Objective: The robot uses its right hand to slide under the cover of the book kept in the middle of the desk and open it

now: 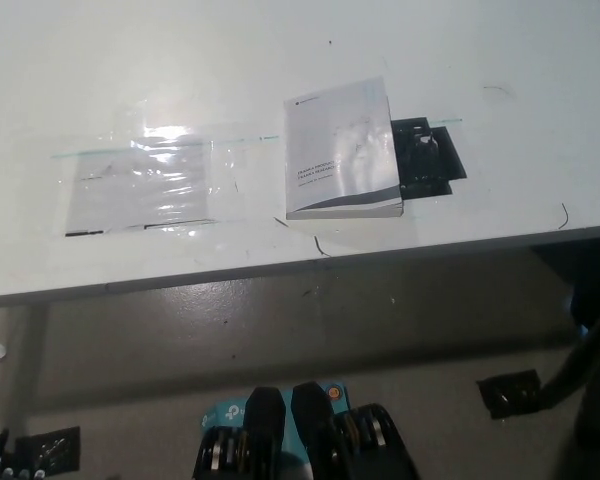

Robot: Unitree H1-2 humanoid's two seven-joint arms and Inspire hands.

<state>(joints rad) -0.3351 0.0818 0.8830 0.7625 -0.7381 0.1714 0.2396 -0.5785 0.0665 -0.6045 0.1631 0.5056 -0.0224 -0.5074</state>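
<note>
I see the book (342, 150) lying flat and closed on the white desk (280, 60), near its front edge and a little right of the middle. Its cover is pale grey-white with small dark print at centre-left and a dark curved band along the bottom, and it sits slightly turned. My black right arm (595, 370) shows only at the lower right, below the desk edge; the book is well apart from it, up and to its left
</note>
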